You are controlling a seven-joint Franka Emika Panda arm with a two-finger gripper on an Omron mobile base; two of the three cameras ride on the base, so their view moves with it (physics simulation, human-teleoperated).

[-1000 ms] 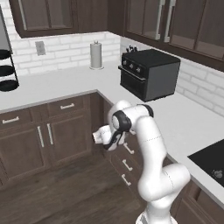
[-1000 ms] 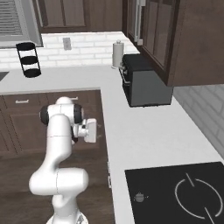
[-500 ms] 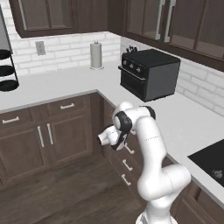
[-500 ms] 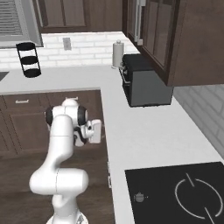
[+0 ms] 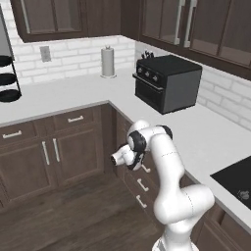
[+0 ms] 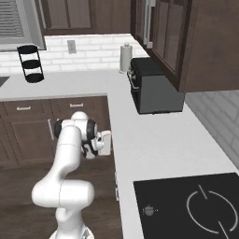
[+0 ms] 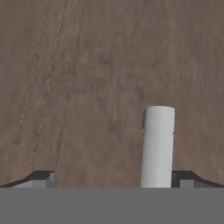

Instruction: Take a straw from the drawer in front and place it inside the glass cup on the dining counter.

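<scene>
- At the far left of the left base view, a black tiered rack point(image 5: 9, 78) stands on the white worktop point(image 5: 63, 95), near the brick wall.
- Further right, a paper towel roll point(image 5: 108, 62) stands upright on the same worktop, by the wall.
- Right of the roll, a black toaster oven point(image 5: 167, 82) sits on the worktop in the corner part.
- Below the worktop edge, the white arm point(image 5: 164, 162) bends down in front of the dark brown cabinet fronts, close to the small silver handles of the drawers point(image 5: 142, 185).
- In the hand view, the claw point(image 7: 114, 177) has its two dark tips far apart.
- Between the tips a silver bar handle point(image 7: 158, 146) rises against a brown wooden drawer front point(image 7: 87, 78), nearer to the right tip.
- The drawer is shut, so I cannot see a straw.
- At the far right, a black cooktop point(image 5: 235, 176) lies in the worktop.
</scene>
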